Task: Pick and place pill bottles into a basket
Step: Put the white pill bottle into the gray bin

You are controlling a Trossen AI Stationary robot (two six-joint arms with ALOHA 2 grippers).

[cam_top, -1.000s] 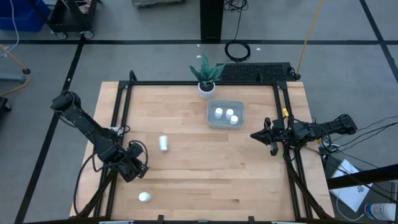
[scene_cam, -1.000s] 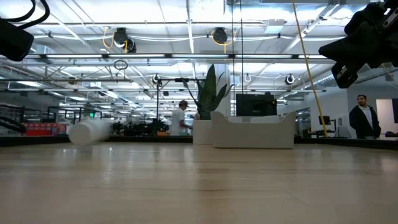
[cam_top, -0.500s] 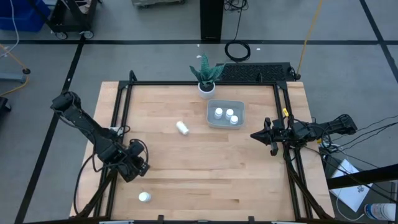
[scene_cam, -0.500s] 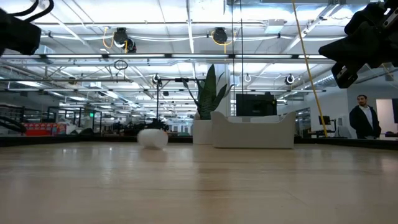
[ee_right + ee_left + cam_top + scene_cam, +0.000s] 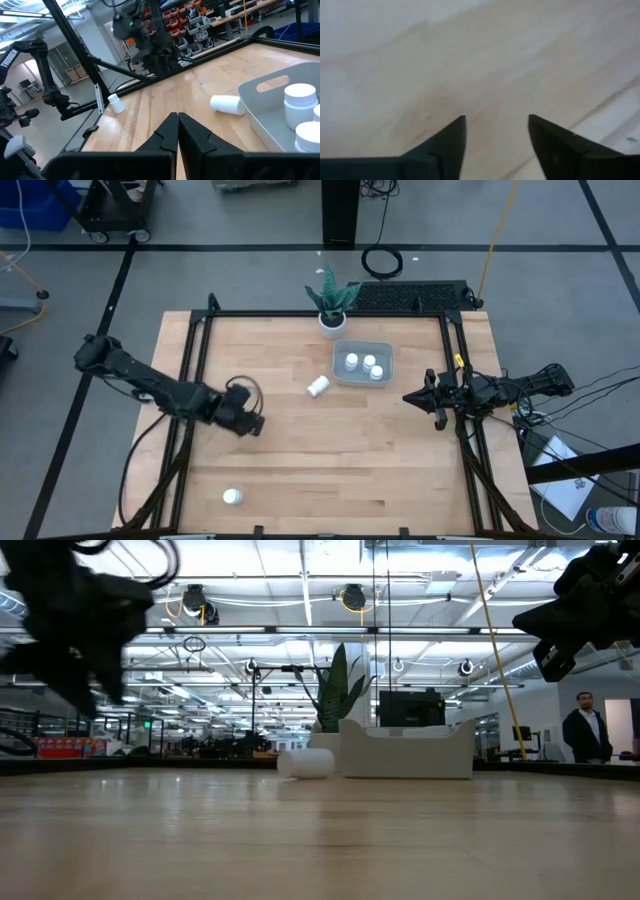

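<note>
The basket [image 5: 385, 348] stands right of the table's centre toward the far edge, with three white pill bottles [image 5: 369, 364] upright in it. A fourth bottle [image 5: 318, 387] lies on its side on the wood close to the basket's left wall; it also shows in the low view [image 5: 305, 762] and the right wrist view [image 5: 227, 104]. A fifth bottle [image 5: 232, 496] stands upright near the front left. My left gripper [image 5: 256, 424] is open and empty over bare wood [image 5: 496, 120], left of the lying bottle. My right gripper [image 5: 410, 397] is shut and empty, right of the basket.
A white plant pot [image 5: 331, 321] with green leaves stands just behind the basket. A black frame rail [image 5: 330, 313] runs round the table's far and side edges. Bare wood lies in the middle and at the front right. A person [image 5: 584, 735] stands in the room beyond.
The loose bottle has rolled on its side across the table toward the right, from left of centre to beside the basket's left wall. My left gripper has swung toward the table's right and far edges, following it. My right arm has kept still.
</note>
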